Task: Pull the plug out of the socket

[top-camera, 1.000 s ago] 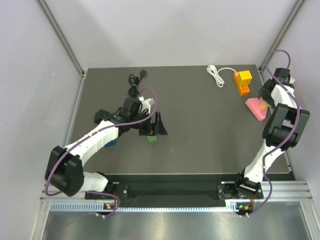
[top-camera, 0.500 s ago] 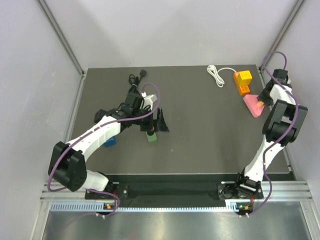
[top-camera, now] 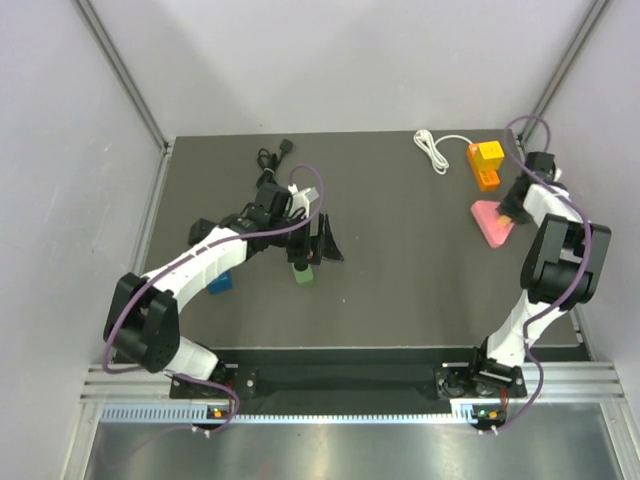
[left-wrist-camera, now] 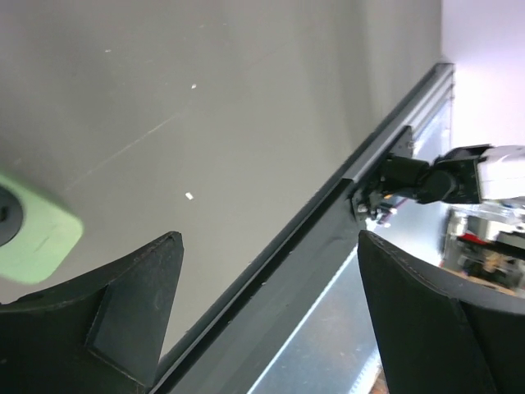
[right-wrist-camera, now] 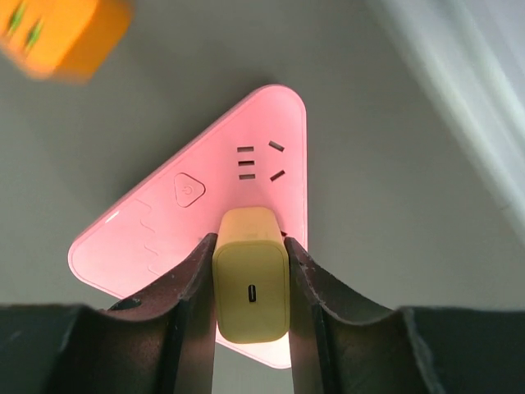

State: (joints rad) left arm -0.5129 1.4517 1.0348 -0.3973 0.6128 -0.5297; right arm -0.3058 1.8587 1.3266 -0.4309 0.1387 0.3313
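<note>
Fingers (right-wrist-camera: 184,287) of the right gripper (right-wrist-camera: 250,246) press against both sides of the yellow plug (right-wrist-camera: 250,287), clamped tight on its boxy body. The plug, with a small oval port on its upturned face, sits plugged into the pink socket (right-wrist-camera: 180,222), close to one edge. The socket is a rounded triangle with a power button and several slot openings, and it is moving left over the dark table (top-camera: 400,280). In the top view it is at the far right of the table, just beside an orange block (top-camera: 487,165), with the right gripper over its outer side. Across the table, the left gripper (left-wrist-camera: 269,246) is spread wide and holds nothing. It hangs over bare tabletop, with a green block (left-wrist-camera: 37,238) just beside one finger.
</note>
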